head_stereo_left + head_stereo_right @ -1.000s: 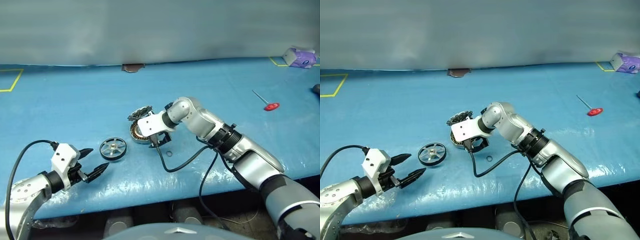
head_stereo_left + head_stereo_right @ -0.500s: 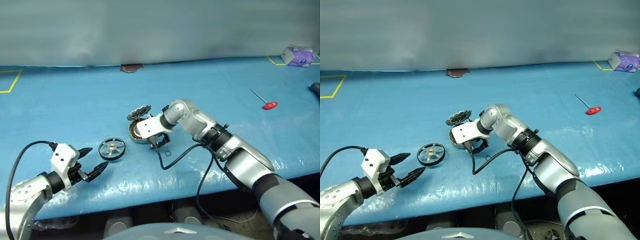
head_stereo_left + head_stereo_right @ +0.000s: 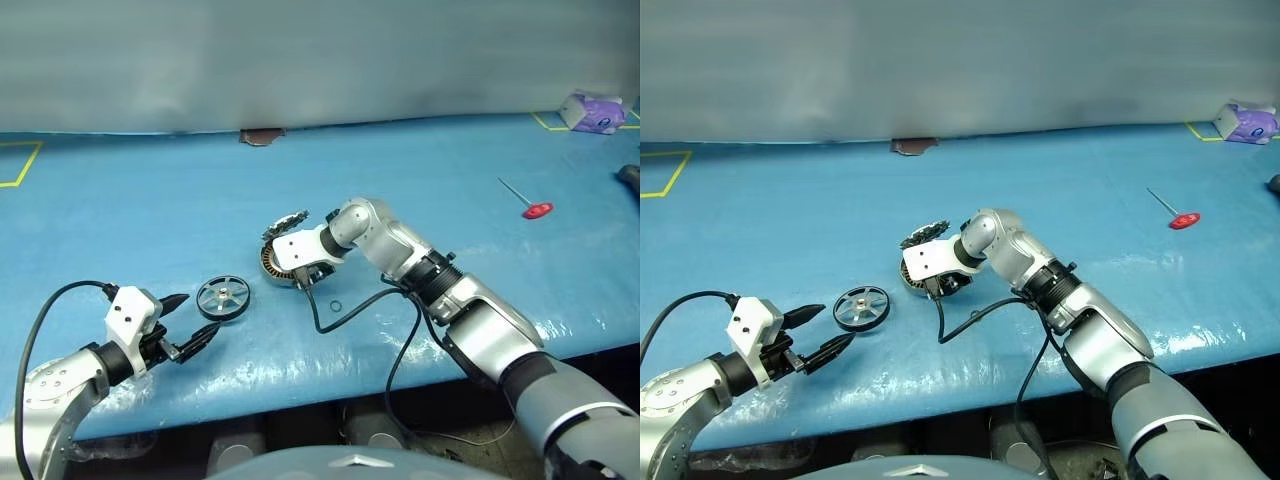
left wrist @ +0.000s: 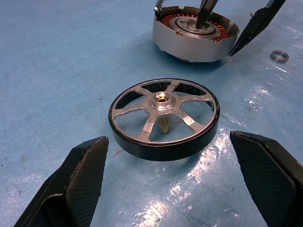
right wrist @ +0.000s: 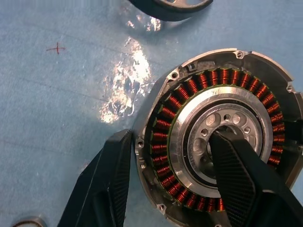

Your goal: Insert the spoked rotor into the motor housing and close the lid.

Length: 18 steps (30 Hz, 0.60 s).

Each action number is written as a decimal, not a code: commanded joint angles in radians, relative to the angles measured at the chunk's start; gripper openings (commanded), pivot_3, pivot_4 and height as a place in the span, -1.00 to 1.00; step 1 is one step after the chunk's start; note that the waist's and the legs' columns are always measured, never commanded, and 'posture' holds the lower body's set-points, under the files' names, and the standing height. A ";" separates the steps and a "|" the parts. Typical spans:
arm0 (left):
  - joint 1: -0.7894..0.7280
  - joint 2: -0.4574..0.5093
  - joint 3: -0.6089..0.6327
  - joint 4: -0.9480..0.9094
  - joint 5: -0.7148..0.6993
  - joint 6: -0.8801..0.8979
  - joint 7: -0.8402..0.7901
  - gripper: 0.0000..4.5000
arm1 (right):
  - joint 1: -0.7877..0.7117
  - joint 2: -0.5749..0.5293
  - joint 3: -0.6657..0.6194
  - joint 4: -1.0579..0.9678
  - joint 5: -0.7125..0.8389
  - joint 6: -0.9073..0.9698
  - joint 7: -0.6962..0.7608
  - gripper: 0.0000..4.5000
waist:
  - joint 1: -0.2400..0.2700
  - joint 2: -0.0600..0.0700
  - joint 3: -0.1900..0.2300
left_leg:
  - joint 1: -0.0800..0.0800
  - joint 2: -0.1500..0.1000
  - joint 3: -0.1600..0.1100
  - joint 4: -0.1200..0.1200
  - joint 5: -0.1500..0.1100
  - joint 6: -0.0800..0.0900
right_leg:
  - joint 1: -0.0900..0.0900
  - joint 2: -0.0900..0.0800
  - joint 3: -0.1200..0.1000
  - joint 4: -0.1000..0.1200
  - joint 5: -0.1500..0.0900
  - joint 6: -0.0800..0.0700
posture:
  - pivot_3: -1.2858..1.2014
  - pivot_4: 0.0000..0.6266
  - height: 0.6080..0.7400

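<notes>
Since a second ago my right gripper (image 5: 173,184) has narrowed, one finger outside the motor housing (image 5: 222,137) wall, one in its bare centre, not visibly clamped; a skewed pinch could tip it. Spoked rotor (image 3: 223,297) lies at its eight o'clock, before my open left gripper (image 3: 187,322).

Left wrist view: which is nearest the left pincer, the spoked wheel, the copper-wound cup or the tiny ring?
1. Silvery spoked rotor wheel, just ahead of the left pincer.
2. Round copper-wound motor housing cup, behind the wheel.
3. Tiny loose metal ring, beside the cup; close call.
</notes>
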 commanded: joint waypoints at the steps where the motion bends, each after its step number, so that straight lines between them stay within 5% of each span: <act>1: -0.001 -0.004 0.003 -0.018 -0.005 -0.017 -0.001 1.00 | 0.063 0.026 -0.004 -0.185 0.064 0.168 0.064 -0.03 | -0.003 0.000 0.000 | 0.000 0.000 0.000 0.000 0.000 0.000 | 0.000 0.000 0.000 0.001 0.000 0.000 | 0.03 -0.52 1.00; 7: -0.006 -0.008 0.000 -0.007 -0.004 -0.020 -0.002 1.00 | 0.148 0.024 0.061 -0.361 0.030 0.290 0.044 -0.03 | -0.005 0.000 0.000 | 0.000 0.000 -0.002 0.000 0.000 0.000 | -0.005 0.001 0.000 0.010 -0.007 -0.001 | 0.03 -0.52 1.00; 18: -0.005 -0.013 -0.004 -0.004 -0.004 -0.022 0.003 1.00 | 0.175 -0.041 0.123 -0.418 0.013 0.234 0.055 -0.03 | -0.006 0.000 0.000 | 0.000 0.000 -0.002 0.000 0.000 -0.001 | -0.004 0.002 0.000 0.011 -0.007 0.000 | 0.03 -0.52 1.00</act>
